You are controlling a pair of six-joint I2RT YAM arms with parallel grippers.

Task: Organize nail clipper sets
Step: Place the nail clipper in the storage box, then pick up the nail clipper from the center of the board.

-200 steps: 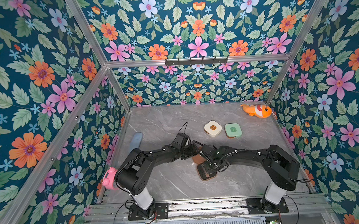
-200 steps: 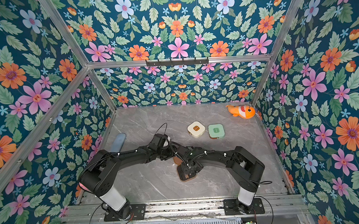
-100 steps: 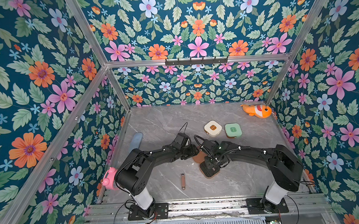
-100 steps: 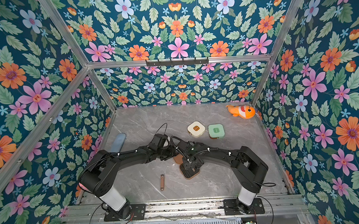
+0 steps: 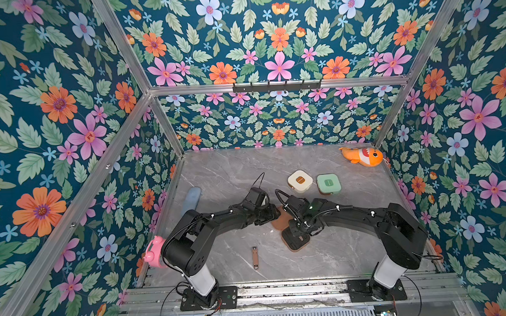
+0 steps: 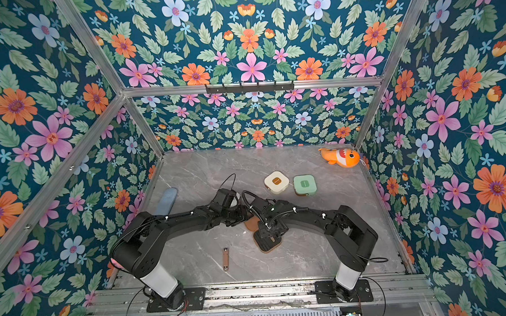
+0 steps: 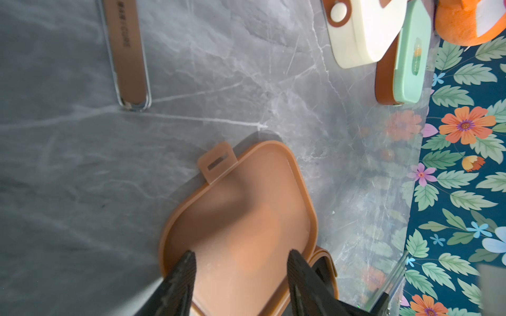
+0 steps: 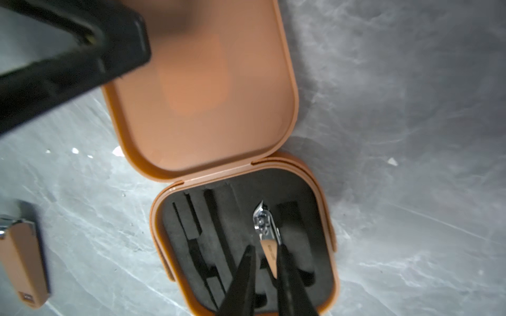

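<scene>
The brown case lies open mid-table, its lid [image 5: 280, 219] flat and its base with the black tray [image 5: 296, 242] toward the front. My left gripper [image 7: 242, 260] is open, its fingertips spread over the inside of the lid [image 7: 246, 208]. In the tray [image 8: 219, 232] my right gripper [image 8: 265, 257] is shut on a slim clipper tool [image 8: 264, 221] with a brown handle. A brown-handled nail clipper [image 5: 255, 257] lies loose near the table's front. The cream case [image 5: 300, 181] and the mint green case [image 5: 328, 184] sit shut behind the arms.
An orange fish toy [image 5: 363, 156] lies in the back right corner. A pale blue oblong case [image 5: 191, 198] and a pink alarm clock [image 5: 153, 252] sit along the left wall. Flowered walls close in three sides.
The loose nail clipper has come into view on the table near the front. My right gripper has moved over the tray and closed its jaws on the slim tool. The left arm has stayed put.
</scene>
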